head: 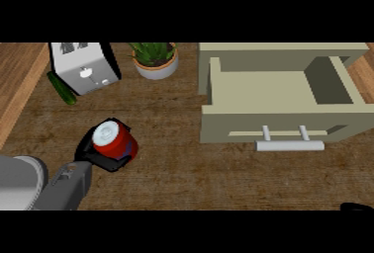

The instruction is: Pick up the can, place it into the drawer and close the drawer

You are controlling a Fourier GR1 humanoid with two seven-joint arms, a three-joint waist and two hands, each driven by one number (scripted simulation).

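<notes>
Left hand (102, 157) curled around the red can (113, 140) on the counter, well left of the open drawer (281, 123); right hand (356, 207) barely visible, fingers untellable; risk of clipping the drawer's front wall on carrying across

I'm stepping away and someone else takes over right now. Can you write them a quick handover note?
Left hand: curled round the red can, upright, left of the drawer.
Right hand: barely in view at the lower right edge; fingers cannot be judged.
Drawer: pulled open, nothing visible inside.
Done: can grasped.
Left: carry the can right, set it in the drawer, push the drawer shut by its handle.
</notes>
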